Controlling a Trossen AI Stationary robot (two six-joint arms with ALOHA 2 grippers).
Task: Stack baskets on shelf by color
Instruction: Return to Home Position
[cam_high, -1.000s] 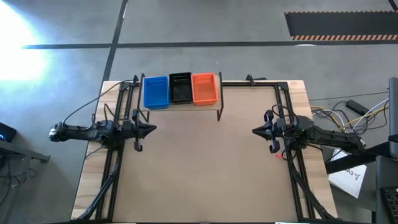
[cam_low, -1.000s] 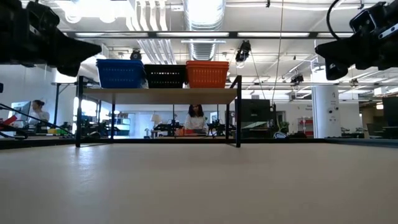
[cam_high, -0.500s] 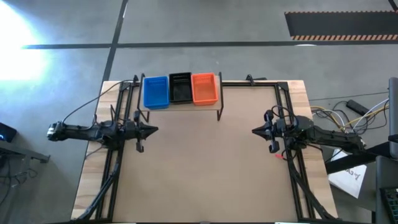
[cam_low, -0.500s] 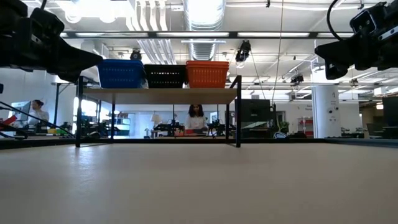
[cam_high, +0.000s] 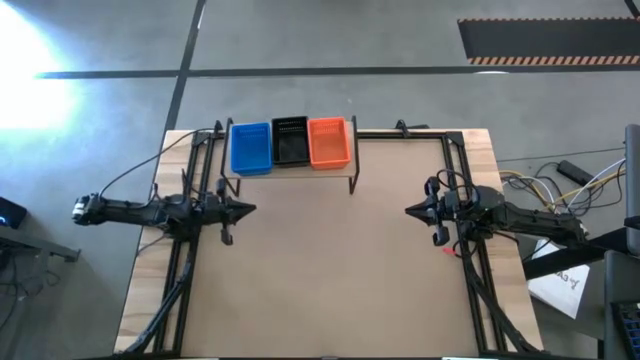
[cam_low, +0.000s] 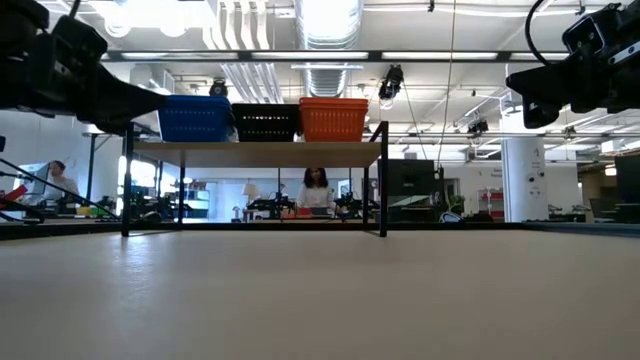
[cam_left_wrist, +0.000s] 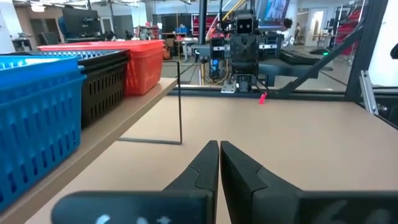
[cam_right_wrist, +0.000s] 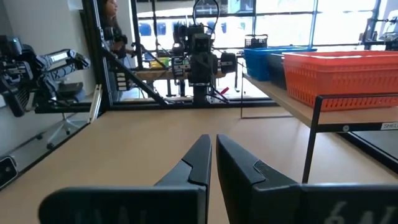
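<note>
Baskets (cam_low: 262, 121) are up on the shelf (cam_low: 255, 153), three colours in one row: blue basket (cam_high: 250, 148), black basket (cam_high: 290, 140), orange basket (cam_high: 329, 142). They sit side by side and touching. In the low view they rest level on the plank with their tops about even. How many are nested under each colour cannot be told.

Left gripper (cam_high: 248, 209) hovers above the table (cam_high: 330, 290) on its own side, tip pointing across at the other arm. Its fingers (cam_left_wrist: 202, 171) are pinched down to a thin slit, with nothing between them. From this gripper the shelf lies just ahead and off toward the table's far edge. The blue basket is the closest to it, then black, then orange.

Right gripper (cam_high: 410, 210) faces it from the opposite side, well apart, and it too is up in the air. Its fingers (cam_right_wrist: 194, 165) are drawn together and nothing is held. For this one the order flips: the orange basket is the nearest, ahead and off toward the far edge, well apart from the tip, with black and blue beyond it.

Neither gripper touches a basket or the shelf. Beyond the table a person (cam_low: 314, 190) shows beneath the plank in the low view.
</note>
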